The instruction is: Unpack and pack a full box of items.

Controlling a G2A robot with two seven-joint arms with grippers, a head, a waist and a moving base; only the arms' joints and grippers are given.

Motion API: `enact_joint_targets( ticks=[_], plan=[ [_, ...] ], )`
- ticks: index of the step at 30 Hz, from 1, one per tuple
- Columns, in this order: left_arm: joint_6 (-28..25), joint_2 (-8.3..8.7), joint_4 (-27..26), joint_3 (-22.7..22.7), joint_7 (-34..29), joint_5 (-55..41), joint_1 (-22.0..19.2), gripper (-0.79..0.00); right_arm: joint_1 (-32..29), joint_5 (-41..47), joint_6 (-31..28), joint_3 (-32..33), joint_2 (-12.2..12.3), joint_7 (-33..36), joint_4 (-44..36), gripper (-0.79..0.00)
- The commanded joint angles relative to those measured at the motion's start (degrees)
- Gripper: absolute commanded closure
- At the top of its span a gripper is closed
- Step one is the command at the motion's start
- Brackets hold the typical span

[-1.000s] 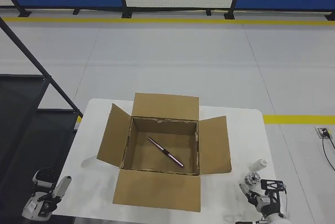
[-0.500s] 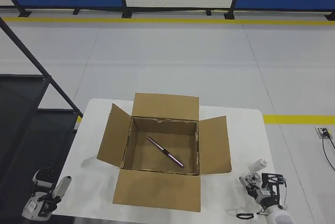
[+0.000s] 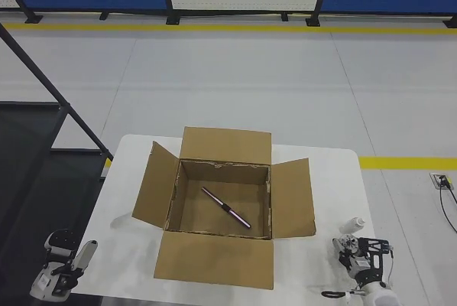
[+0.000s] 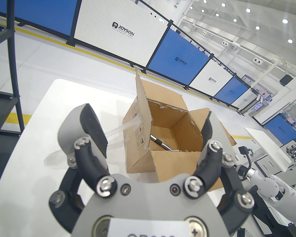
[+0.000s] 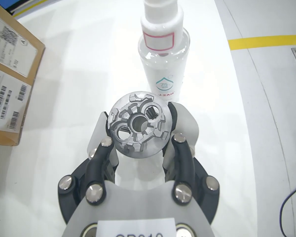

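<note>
One rod (image 3: 225, 207) lay in the open box (image 3: 213, 264) at mid-frame; at lower right the right gripper (image 5: 138, 117) pinched a metal disc (image 5: 135, 134) beside a bottle (image 5: 162, 75); the left gripper (image 4: 148, 119) hung spread, lower left. Probably packing: the disc next needed lifting over the box

White table (image 3: 129, 229): cardboard box (image 3: 213, 262); spray bottle (image 3: 354, 225)

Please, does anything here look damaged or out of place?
Minor only. A strip of clear tape hangs loose from a flap of the box, and the flap edges are ragged, as if torn open. The bottle stands upright, and the right tool grips the disc.
</note>
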Motion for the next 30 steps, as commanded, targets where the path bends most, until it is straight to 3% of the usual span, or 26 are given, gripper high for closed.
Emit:
enact_joint_targets(
  ticks=[1, 6, 11, 16, 23, 30],
  plan=[
    [0.0, 0.0, 0.0, 0.0, 0.0, 0.0, 0.0, -0.785, -1.9, -0.5, -0.6, 0.1, 0.0, -2.2, -2.5, 0.0],
    [0.0, 0.0, 0.0, 0.0, 0.0, 0.0, 0.0, -0.785, -7.0, -2.6, 0.9, -0.1, 0.0, -5.5, -10.6, 0.0],
    [0.0, 0.0, 0.0, 0.0, 0.0, 0.0, 0.0, -0.785, -11.4, -6.9, 7.6, -1.5, -0.3, -4.6, -21.5, 0.0],
    [0.0, 0.0, 0.0, 0.0, 0.0, 0.0, 0.0, -0.785, -11.0, -12.4, 14.0, -5.7, -0.7, -1.0, -30.6, 0.0],
    [0.0, 0.0, 0.0, 0.0, 0.0, 0.0, 0.0, -0.785, -1.4, -18.6, 11.7, -12.7, -0.8, 5.4, -33.6, 0.0],
    [0.0, 0.0, 0.0, 0.0, 0.0, 0.0, 0.0, -0.785, 18.9, -19.0, 4.4, -23.4, -1.6, 18.6, -22.7, 0.0]
  ],
)
